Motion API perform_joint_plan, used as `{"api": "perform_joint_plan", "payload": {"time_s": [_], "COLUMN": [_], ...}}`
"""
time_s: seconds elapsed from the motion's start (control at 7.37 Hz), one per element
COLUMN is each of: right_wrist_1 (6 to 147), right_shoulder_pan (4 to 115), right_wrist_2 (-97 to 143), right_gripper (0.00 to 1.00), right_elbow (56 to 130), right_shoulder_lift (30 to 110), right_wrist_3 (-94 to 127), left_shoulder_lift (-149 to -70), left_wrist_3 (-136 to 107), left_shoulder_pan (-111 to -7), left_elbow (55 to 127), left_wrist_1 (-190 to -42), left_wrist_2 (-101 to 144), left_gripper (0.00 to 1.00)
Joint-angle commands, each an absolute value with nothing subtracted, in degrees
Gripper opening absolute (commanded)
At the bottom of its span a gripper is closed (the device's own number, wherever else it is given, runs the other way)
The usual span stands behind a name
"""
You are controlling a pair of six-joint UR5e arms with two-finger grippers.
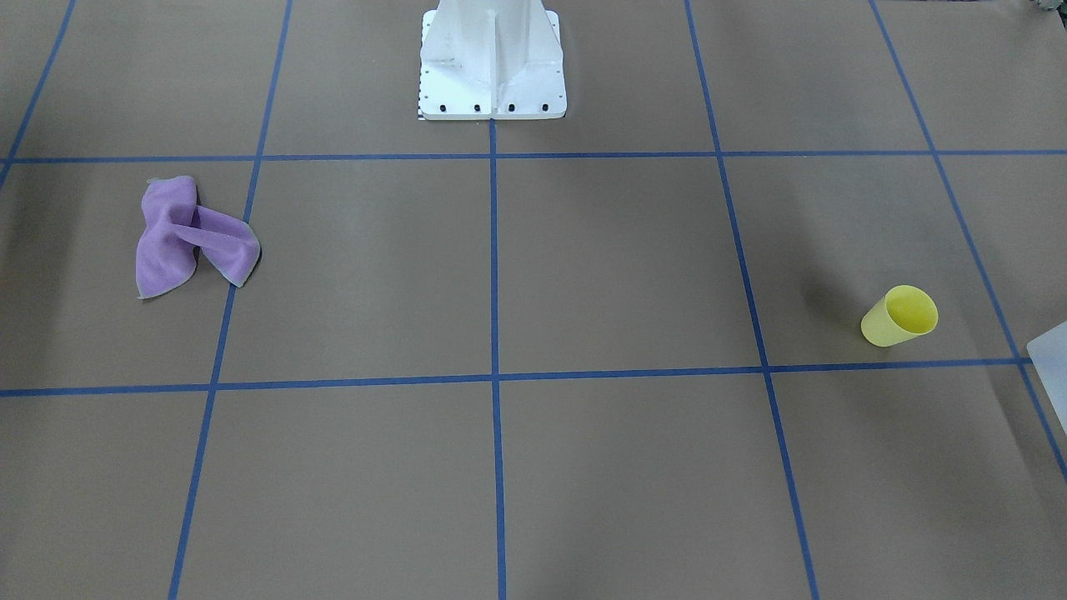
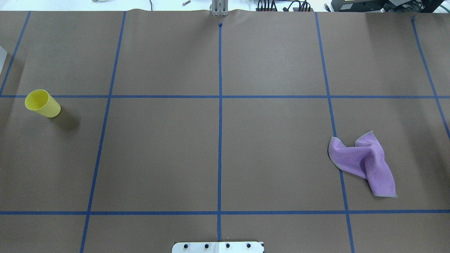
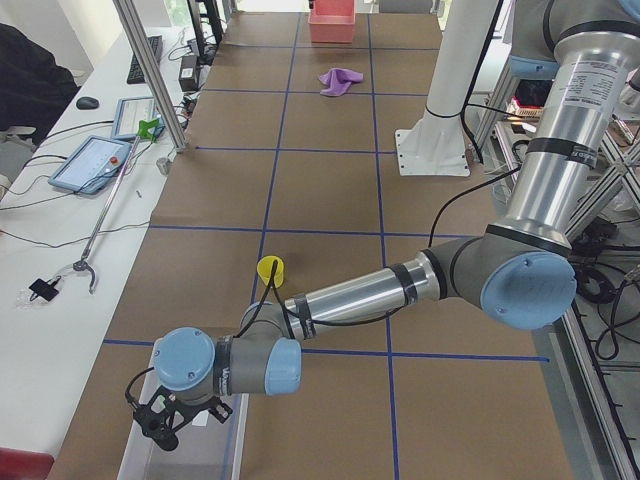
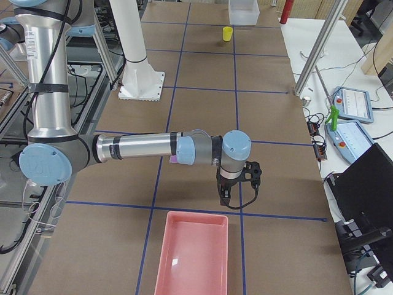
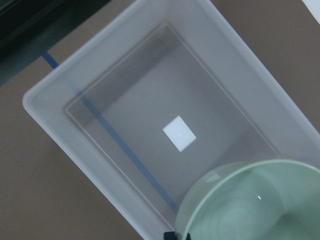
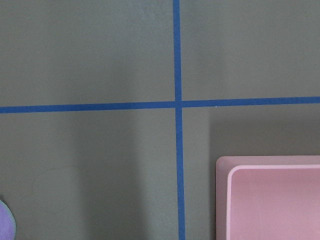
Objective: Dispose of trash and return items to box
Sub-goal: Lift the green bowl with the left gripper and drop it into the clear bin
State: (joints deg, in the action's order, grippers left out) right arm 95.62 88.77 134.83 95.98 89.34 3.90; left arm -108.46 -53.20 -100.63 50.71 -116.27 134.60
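The green bowl (image 5: pixel 250 205) hangs over the clear box (image 5: pixel 47 107) at the left end, apparently pinched by the left end effector (image 3: pixel 168 428) and not yet released, while the yellow cup (image 2: pixel 42 103) nearby and the purple cloth (image 2: pixel 364 161) far right wait on the tabletop (image 2: pixel 158 151), and the right end effector (image 4: pixel 228 195) hovers empty above the table.

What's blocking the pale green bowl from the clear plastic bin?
Nothing visible. The pale green bowl is above one end of the clear plastic bin; its visible floor shows only a white square label.

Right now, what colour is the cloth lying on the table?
The cloth is purple with a thin grey edge; the overhead exterior view shows it best.
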Motion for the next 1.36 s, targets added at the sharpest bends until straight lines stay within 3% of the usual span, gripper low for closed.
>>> {"api": "perform_joint_plan", "payload": {"time_s": [0.0,0.41,0.81,1.22], "right_wrist_1": [95.6,95.6,95.6,95.6], "right_shoulder_pan": [88.7,88.7,88.7,88.7], "right_wrist_2": [134.8,134.6,134.7,134.7], "right_gripper": [1.0,1.0,1.0,1.0], "right_elbow": [96.8,98.3,98.5,99.1], "right_shoulder_lift": [89.3,89.3,89.5,89.9], "right_wrist_3": [4.7,5.4,5.4,5.4], "left_shoulder_lift": [-113.0,-113.7,-113.8,-113.4], "left_wrist_3": [-61.0,-63.4,-63.5,-63.4], "left_shoulder_pan": [-100.5,-97.5,-92.1,-90.9], "left_elbow": [34.1,33.0,27.5,27.5], "left_wrist_1": [-132.2,-132.8,-139.5,-139.7], "left_wrist_2": [130.0,128.9,126.1,125.3], "left_gripper": [0.0,0.0,0.0,0.0]}}
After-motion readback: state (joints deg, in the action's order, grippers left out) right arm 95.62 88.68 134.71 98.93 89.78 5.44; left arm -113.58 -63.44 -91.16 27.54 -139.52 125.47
